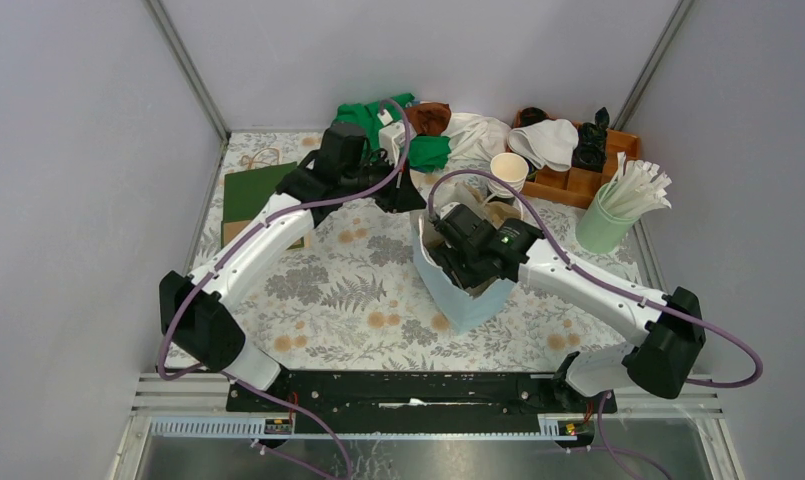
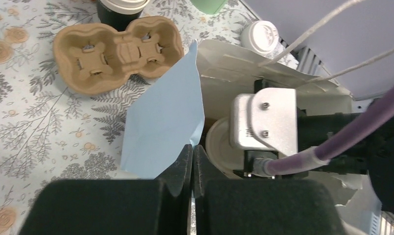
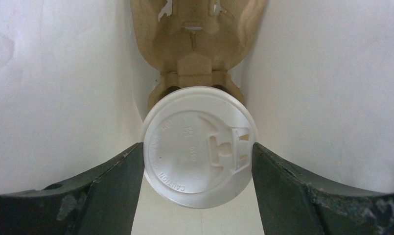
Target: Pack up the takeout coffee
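The takeout coffee (image 3: 198,147) shows its white round lid inside the blue paper bag (image 1: 465,298). My right gripper (image 3: 197,152) reaches down into the bag, its two dark fingers (image 3: 117,177) pressed against opposite sides of the lid. A brown pulp cup tray (image 3: 199,41) lies deeper in the bag, beyond the cup. In the top view the right wrist hides the cup. My left gripper (image 2: 192,157) is shut on the bag's blue rim (image 2: 165,110) at the far left side, with a sliver of blue paper between its fingers.
A second pulp tray (image 2: 119,51) lies on the floral cloth beside the bag, with a dark cup (image 2: 121,6) and another white-lidded cup (image 2: 261,36) nearby. Behind the bag are lidless cups (image 1: 508,170), a green holder of white sticks (image 1: 618,205), a wooden organiser (image 1: 578,175) and cloths (image 1: 378,125).
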`<state>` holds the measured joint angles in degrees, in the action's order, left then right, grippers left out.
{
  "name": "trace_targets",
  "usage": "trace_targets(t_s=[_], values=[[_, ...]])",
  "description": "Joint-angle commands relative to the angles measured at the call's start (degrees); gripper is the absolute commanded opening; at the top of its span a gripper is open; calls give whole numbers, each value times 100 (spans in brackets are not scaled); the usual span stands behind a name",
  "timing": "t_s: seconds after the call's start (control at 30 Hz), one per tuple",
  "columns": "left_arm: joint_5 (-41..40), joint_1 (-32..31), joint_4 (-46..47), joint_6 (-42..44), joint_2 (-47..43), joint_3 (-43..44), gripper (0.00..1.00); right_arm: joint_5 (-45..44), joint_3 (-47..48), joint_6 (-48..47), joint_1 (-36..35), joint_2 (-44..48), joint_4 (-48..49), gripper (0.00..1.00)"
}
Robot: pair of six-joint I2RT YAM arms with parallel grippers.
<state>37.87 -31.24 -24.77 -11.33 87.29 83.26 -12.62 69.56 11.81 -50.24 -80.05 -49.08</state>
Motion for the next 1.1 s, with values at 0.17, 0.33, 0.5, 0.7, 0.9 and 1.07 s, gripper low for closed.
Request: trace_targets(t_s=[0.17,0.33,0.5,0.7,0.9,1.07], values=[[-1097,-31,303,110,-415,-53,0,-61,-140,-74,-6,638,-76,55],[-1230,-26,417,42,-484,-142,0,-8,-121,-74,-19,685,-116,56],[-1481,-31,459,6,-555,-167,0,86,-267,-39,-41,644,-156,56],[-1588,-31,520,23,-625,-236,0,225,-660,45,-45,473,-191,56],[-1534,-31,622,-39,-704,-386,0,239,-931,156,-55,339,-108,56],[-1511,-31,630,-40,-711,-391,0,216,-942,185,-90,337,-129,56]])
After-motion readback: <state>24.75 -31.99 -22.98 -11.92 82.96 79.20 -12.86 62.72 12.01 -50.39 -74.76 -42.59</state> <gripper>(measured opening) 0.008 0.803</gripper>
